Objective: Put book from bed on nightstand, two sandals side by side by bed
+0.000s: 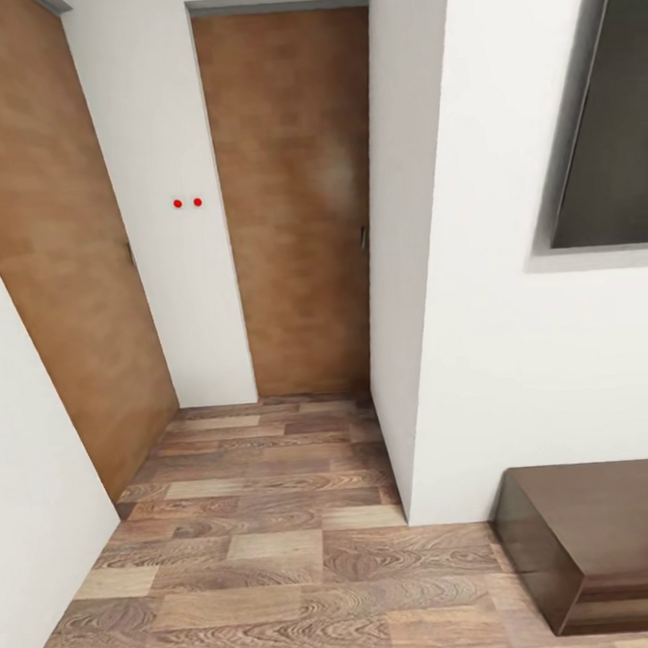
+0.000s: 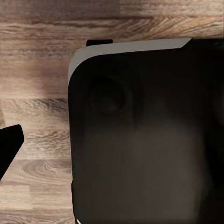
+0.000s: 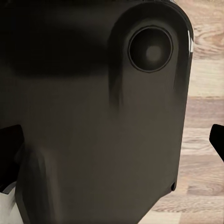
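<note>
Head view, going L to R: brown door (image 1: pixel 53 256) at 9 o'clock, second door (image 1: pixel 296 200) at 12 past a white wall w/ two red dots (image 1: pixel 187 202), plank floor (image 1: pixel 263 551), dark window (image 1: pixel 611 140) at 2, dark glossy cabinet (image 1: pixel 600 537) at 4-5, maybe a nightstand. Wrist views look at dark robot body over floor w/ black finger edges at the sides, so can't tell either pincer's state. Book, bed, sandals aren't here; robot's in transit. Judging ahead: book light, thin, pinch at an edge; sandals light, flexy, take by sole side.

Glossy black rounded body shell (image 2: pixel 144 140) with pale-grey edge.
</note>
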`<state>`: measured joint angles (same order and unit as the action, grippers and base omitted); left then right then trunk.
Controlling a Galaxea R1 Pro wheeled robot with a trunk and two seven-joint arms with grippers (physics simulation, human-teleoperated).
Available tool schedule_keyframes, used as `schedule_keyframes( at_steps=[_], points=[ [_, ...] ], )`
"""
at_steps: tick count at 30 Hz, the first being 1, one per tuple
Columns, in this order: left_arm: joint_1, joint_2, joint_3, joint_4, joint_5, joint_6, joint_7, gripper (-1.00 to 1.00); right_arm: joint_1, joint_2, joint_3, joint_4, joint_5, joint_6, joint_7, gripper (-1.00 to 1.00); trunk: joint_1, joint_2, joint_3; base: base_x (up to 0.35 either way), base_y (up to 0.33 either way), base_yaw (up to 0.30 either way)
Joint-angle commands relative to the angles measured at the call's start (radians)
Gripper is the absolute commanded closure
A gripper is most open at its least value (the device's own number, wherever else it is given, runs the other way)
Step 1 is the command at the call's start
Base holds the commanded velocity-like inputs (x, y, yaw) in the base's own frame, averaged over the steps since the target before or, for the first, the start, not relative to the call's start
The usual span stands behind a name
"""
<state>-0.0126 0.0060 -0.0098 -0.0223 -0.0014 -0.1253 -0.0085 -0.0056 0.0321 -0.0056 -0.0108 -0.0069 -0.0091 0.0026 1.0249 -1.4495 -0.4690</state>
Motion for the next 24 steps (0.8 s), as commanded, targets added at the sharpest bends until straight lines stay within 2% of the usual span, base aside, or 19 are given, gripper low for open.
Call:
schedule_keyframes(
  at_steps=[1, 17, 24],
  points=[
    [-0.001, 0.000, -0.001, 0.001, 0.000, -0.003, -0.001, -1.00, 0.000, 0.000, -0.001, 0.000, -0.001, -0.001, 0.000, -1.00, 0.000, 0.000, -0.001, 0.054, 0.013, -0.035],
    [0.000, 0.000, -0.001, 0.001, 0.000, -0.004, -0.001, -1.00, 0.000, 0.000, -0.001, 0.004, -0.001, -0.001, 0.000, -1.00, 0.000, 0.000, -0.001, 0.013, 0.003, -0.013],
    [0.000, 0.000, -0.001, 0.001, 0.000, -0.004, -0.001, -1.00, 0.000, 0.000, -0.002, 0.004, -0.001, -0.001, 0.000, -1.00, 0.000, 0.000, -0.001, 0.001, 0.000, -0.154]
  ],
)
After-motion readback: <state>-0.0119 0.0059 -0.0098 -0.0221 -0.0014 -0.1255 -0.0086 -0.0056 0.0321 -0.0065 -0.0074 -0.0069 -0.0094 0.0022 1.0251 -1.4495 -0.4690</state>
